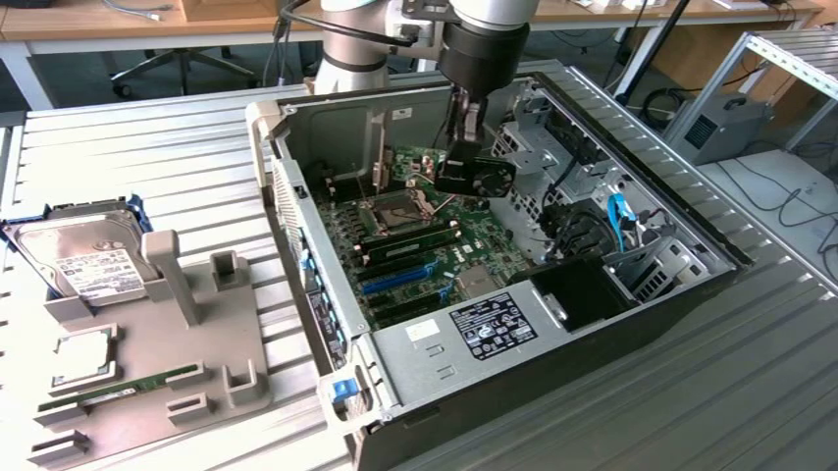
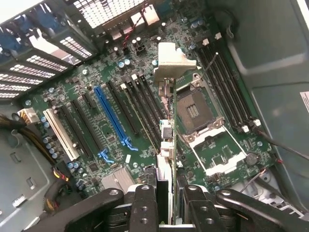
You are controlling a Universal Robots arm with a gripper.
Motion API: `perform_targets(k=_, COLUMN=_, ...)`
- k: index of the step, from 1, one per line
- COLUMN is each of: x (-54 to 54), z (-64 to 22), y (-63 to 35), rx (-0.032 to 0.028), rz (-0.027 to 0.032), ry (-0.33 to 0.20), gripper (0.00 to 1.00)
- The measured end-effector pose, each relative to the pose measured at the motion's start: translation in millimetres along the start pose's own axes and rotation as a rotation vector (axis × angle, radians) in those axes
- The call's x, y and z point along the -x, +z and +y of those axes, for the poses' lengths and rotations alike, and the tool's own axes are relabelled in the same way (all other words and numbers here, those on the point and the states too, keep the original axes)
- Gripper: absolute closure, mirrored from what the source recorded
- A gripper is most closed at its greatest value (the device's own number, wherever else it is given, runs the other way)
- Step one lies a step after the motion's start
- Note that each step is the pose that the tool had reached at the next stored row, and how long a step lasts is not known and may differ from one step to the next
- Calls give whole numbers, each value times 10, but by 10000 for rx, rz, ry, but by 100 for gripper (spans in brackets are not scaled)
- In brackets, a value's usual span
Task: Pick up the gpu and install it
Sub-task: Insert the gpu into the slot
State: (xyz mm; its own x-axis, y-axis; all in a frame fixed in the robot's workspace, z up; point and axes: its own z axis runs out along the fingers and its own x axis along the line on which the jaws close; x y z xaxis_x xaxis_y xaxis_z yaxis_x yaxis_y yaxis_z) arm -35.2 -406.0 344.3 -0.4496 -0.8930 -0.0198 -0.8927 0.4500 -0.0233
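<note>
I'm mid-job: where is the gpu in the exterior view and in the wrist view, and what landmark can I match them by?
Exterior view: the gpu hangs from the pincer inside the open computer case, above the motherboard's far end.
Wrist view: the gpu is seen edge-on in mid-frame, its silver bracket farthest from the pincer that clamps it.
Shared landmark: the open CPU socket.

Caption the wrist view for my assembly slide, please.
The hand holds the gpu edge-on above the motherboard, over the slots beside the open CPU socket.
</note>
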Motion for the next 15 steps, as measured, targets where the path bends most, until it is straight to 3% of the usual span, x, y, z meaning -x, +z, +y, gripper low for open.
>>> perform_targets(k=15, x=0, z=0, y=7, rx=11, rz=-5, ry=-1001, gripper=74)
